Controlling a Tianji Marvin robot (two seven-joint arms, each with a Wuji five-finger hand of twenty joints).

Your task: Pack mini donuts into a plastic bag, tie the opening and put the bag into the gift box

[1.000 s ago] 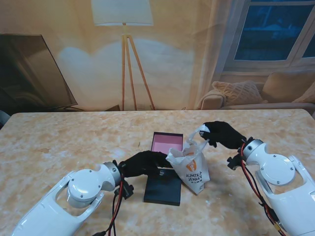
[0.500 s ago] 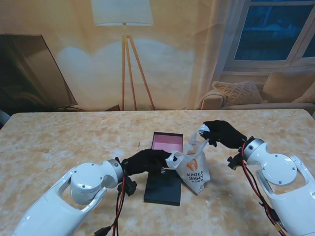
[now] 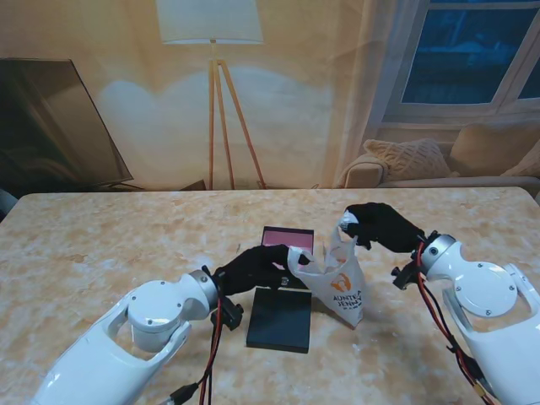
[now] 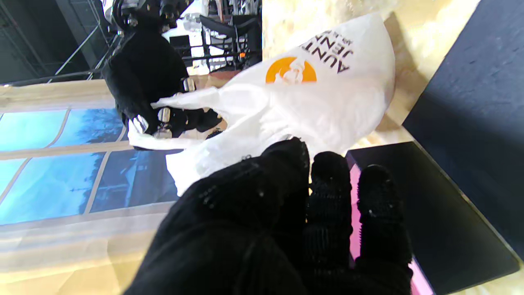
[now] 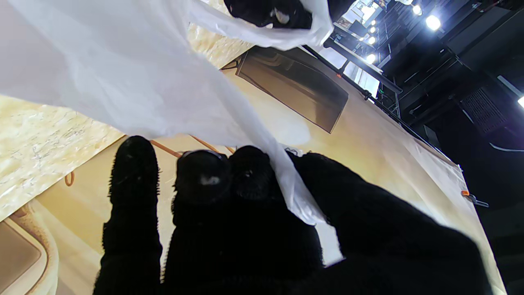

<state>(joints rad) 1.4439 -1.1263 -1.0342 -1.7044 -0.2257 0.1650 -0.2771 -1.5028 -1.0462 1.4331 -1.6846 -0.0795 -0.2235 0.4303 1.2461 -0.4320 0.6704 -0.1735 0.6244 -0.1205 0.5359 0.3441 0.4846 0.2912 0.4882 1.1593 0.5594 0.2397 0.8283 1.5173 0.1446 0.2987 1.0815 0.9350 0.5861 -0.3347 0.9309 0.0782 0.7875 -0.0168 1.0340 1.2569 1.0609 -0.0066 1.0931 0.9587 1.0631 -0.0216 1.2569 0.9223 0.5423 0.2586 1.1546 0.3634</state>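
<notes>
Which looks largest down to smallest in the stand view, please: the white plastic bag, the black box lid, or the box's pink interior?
1. Flat black box lid, though it lies nearest the camera.
2. White plastic bag with orange logo, close behind; ranking against the lid is unsure.
3. Pink interior of the open gift box, partly hidden by the left hand.

White plastic bag (image 3: 335, 285) — orange logo, dark lettering — beside a pink-lined black gift box (image 3: 287, 245).

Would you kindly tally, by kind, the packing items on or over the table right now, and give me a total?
Plastic bag: 1
Gift box base, pink inside: 1
Dark box lid: 1
Mini donuts: 0 in plain sight (the bag's contents are hidden)
Total: 3
</notes>
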